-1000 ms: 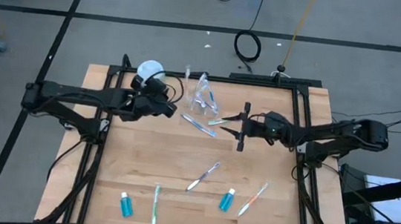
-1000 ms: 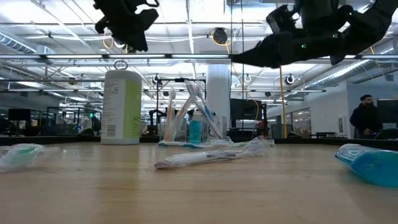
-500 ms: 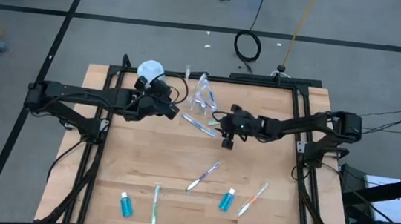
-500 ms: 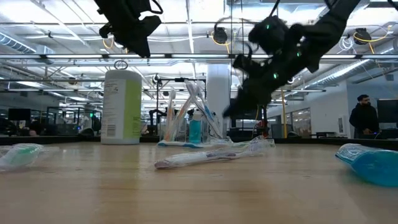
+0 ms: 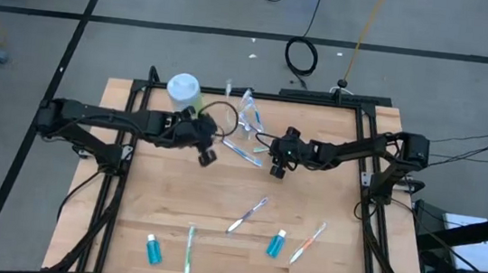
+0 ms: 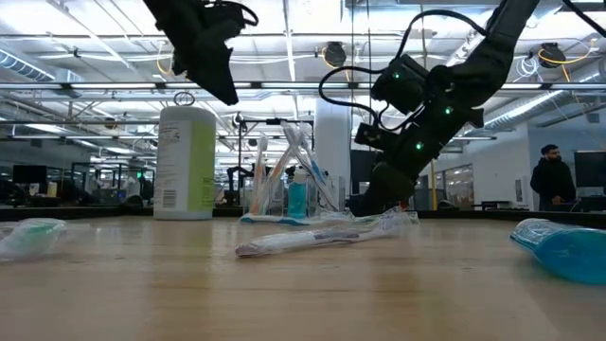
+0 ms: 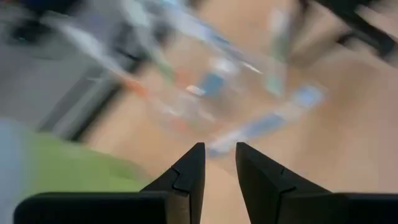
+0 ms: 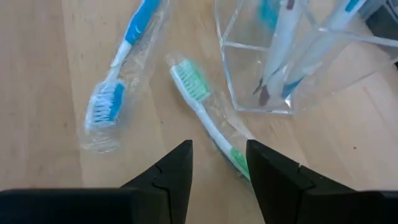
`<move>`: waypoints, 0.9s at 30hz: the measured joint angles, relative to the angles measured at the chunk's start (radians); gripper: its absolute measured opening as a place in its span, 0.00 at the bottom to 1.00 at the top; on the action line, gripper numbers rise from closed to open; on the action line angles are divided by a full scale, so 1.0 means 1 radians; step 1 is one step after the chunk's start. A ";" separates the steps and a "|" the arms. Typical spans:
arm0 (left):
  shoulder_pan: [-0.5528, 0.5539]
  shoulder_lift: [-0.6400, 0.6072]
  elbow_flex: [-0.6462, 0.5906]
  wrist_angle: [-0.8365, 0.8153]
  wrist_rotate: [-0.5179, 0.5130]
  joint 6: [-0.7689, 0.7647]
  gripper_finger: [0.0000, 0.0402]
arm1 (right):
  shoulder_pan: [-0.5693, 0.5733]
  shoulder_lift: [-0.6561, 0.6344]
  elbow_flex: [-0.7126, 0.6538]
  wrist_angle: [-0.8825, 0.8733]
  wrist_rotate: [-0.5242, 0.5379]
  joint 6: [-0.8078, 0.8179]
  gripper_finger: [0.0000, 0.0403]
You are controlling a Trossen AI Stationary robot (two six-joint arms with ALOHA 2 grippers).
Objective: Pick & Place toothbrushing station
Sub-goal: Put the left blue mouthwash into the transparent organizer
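Toothbrushes stand in the clear cup at the table's far edge, w/ a green one and a blue one lying wrapped just beside it. Right gripper is low over the green brush, fingers spread, nothing held. Left gripper hangs nr the cup, jaws slightly apart, empty.

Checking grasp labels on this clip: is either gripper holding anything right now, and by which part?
Nothing is held. The right gripper hangs open over the green toothbrush beside the clear cup, not touching it. The left gripper is open and empty.
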 joint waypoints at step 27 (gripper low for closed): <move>-0.472 0.000 0.000 -0.378 0.607 -1.063 0.28 | 0.032 -0.290 -0.001 0.199 -0.002 -0.339 0.35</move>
